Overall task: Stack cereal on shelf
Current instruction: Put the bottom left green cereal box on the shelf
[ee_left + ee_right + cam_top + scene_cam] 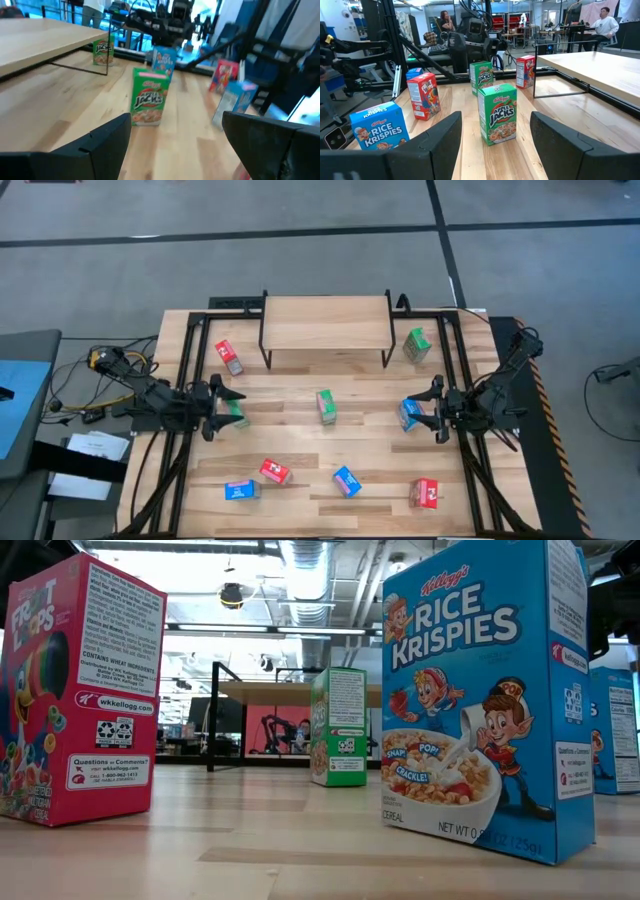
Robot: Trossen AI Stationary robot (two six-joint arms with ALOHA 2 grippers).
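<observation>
the shelf [325, 322] at the table's [300, 420] far edge is bare. 9 cereal boxes [326, 406] stand scattered: light, stiff cardboard, best pinched across the narrow sides. left gripper [226, 406] and right gripper [428, 408] both have fingers open.

Nine cereal boxes [326, 406] (green, red, blue) scattered on the tabletop; the light-wood shelf [325, 323] bare.

There are 3 green boxes [326, 406], 3 red boxes [274, 471], 3 blue boxes [347, 481] and 1 shelf [325, 323].
</observation>
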